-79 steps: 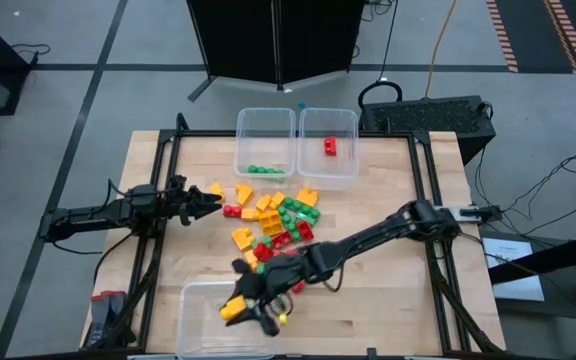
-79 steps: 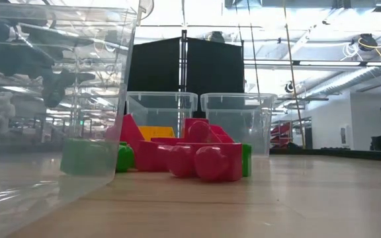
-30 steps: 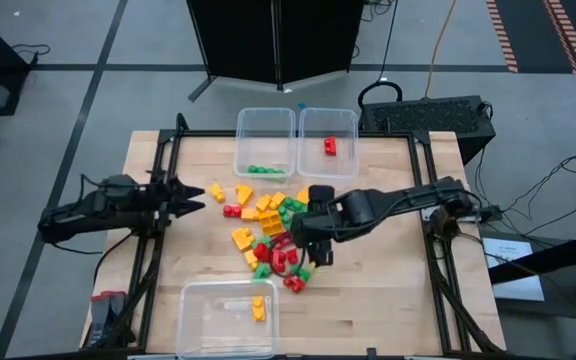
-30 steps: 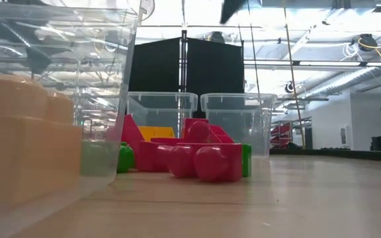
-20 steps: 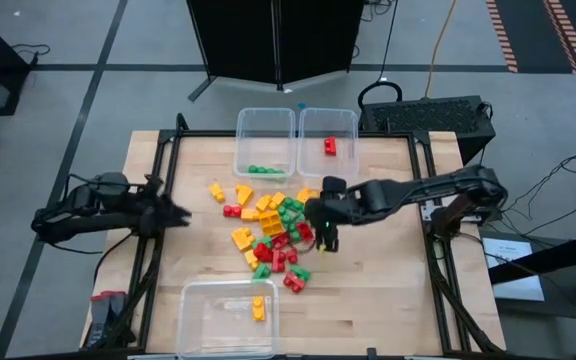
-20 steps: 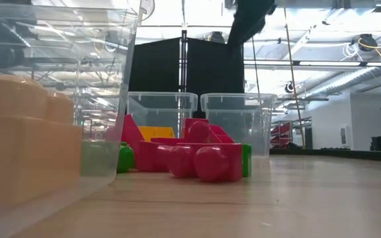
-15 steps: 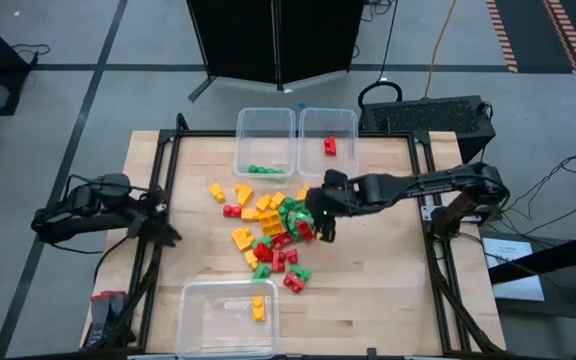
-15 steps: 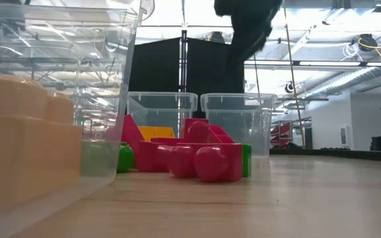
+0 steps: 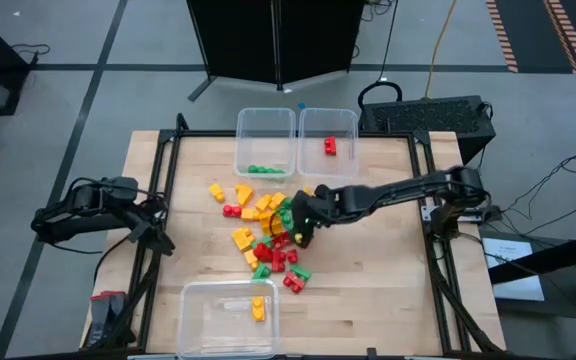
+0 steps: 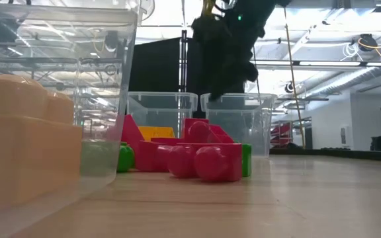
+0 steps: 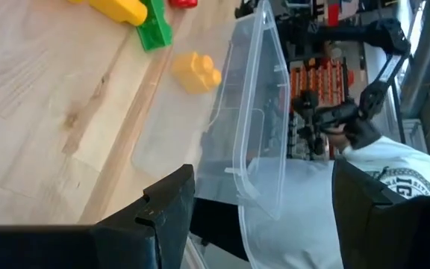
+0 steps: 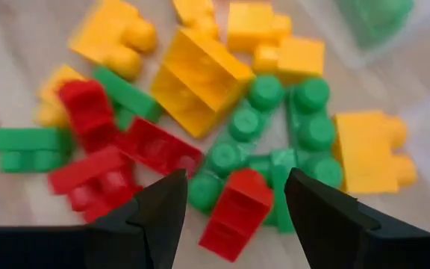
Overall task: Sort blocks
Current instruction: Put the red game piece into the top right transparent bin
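Observation:
Red, green and yellow blocks lie in a loose heap on the middle of the wooden table. My right gripper hangs open above the heap's right side, clear of it in the low view. In its wrist view a red block lies below the gap between the fingers. One yellow block rests in the near tub, green blocks in the far left tub, and one red block in the far right tub. My left gripper is open at the table's left edge.
The near tub's wall fills the low view's left, with the yellow block behind it. In the left wrist view, a person in a white shirt shows beyond the near tub. Bare wood lies right of the heap.
My right gripper has come down over the heap, shifted away from the near tub, and rolled at the wrist. My left arm has drawn back toward the left edge, and its gripper has turned from pointing at the heap toward the near tub. A yellow block has moved from my right gripper into the near tub.

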